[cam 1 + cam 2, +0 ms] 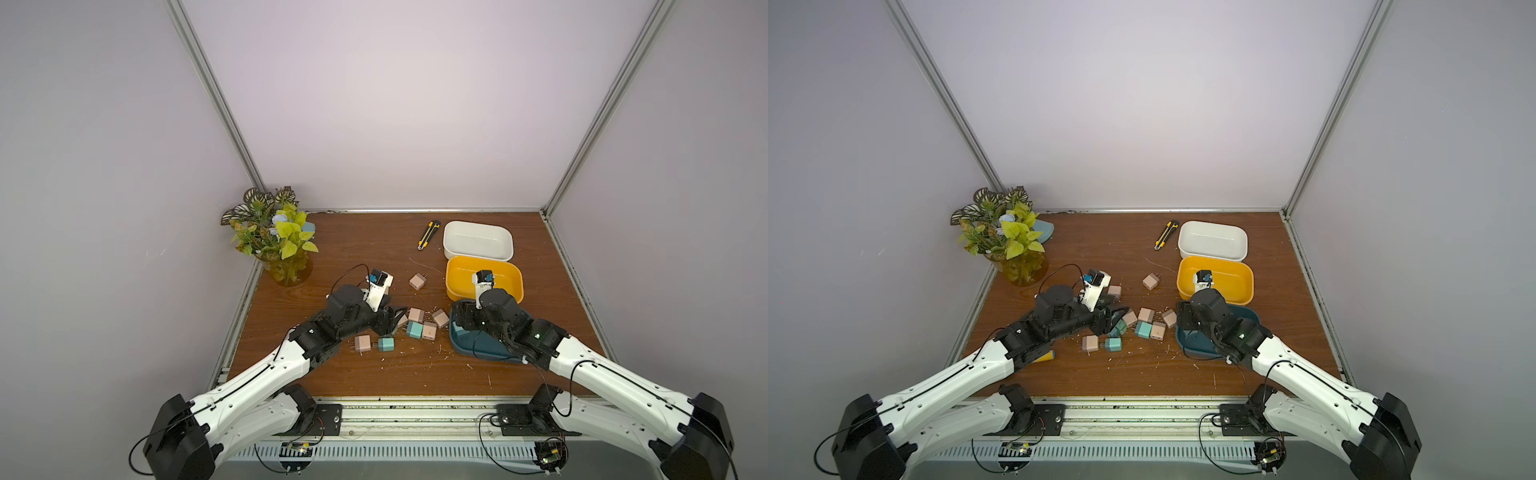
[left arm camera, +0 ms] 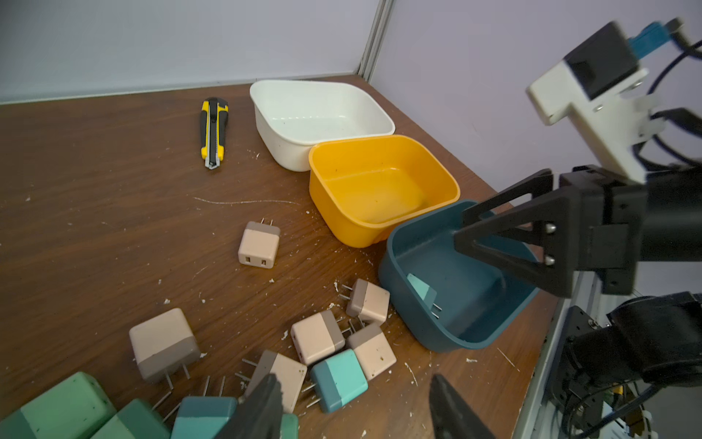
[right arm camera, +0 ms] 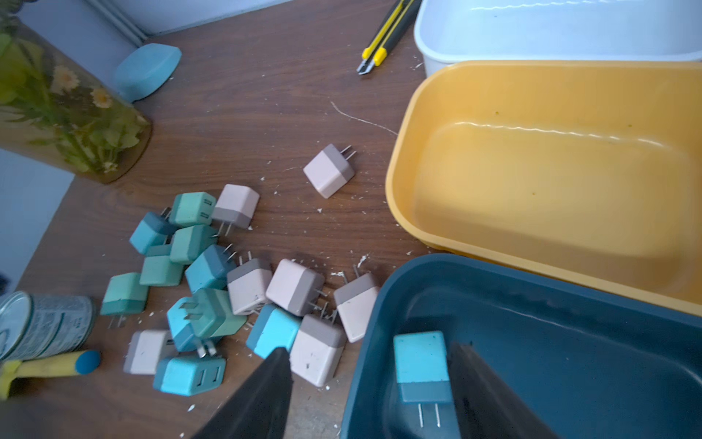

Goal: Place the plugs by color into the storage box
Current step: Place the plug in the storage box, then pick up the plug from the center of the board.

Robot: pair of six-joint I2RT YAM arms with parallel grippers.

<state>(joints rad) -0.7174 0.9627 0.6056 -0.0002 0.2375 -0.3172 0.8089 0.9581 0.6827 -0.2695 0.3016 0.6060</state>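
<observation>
Right gripper [image 3: 368,347]: my jaws stood apart, well above the dark blue box [image 3: 494,281]; I pinched nothing.
Teal plug [image 3: 419,357]: lay on the floor of the dark blue box, prongs toward my wrist, well below my fingers; I was not touching it.
Left gripper [image 2: 354,376]: my fingers were spread high over the edge of the heap, holding nothing.
Heap of plugs [image 3: 207,266]: teal, mint-green and pink pieces lay jumbled on the table [image 3: 266,95] between my two arms; the nearest pink one sat just beside the dark blue box's outer wall.
Lone pink plug [image 3: 328,171]: rested apart from the heap, near the yellow box [image 3: 399,152].
Boxes: the yellow box stood edge to edge between the dark blue box and the white box [image 3: 494,49], all on my right side.
Utility knife [image 3: 383,38]: lay beside the white box, toward the far wall.
Vase of plants [image 1: 291,270]: stood in the far left corner, well apart from the boxes.
</observation>
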